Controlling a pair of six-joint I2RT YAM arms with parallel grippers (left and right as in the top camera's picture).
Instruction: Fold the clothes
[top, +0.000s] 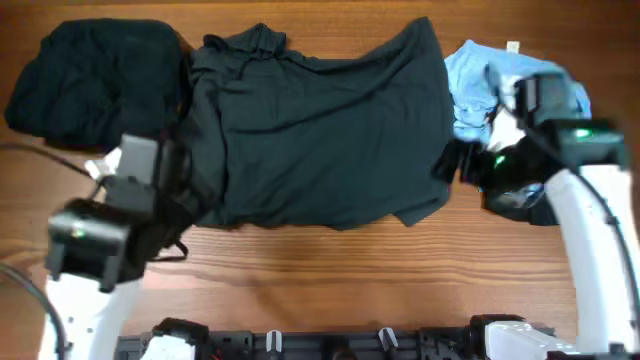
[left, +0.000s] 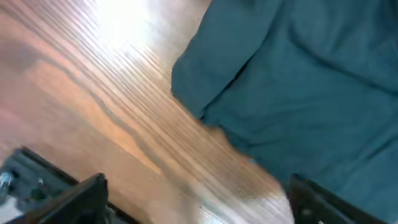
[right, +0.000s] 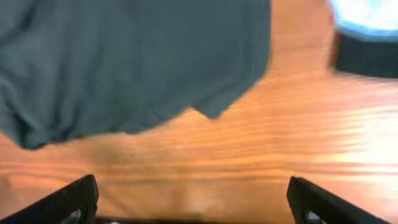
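Overhead, a brown wood-grain surface (top: 330, 270) carries a dark green T-shirt (top: 320, 130) spread flat across its middle. A black heap of clothes (top: 95, 75) lies far left, a light blue shirt (top: 472, 85) far right. The left claw (left: 199, 199) hangs released at the T-shirt's near left edge. The right claw (right: 196, 202) hangs released over bare wood beside its near right corner.

Overhead straight down; wrist views close over table (top: 330, 260) (both share dark shirt (top: 320, 130)).
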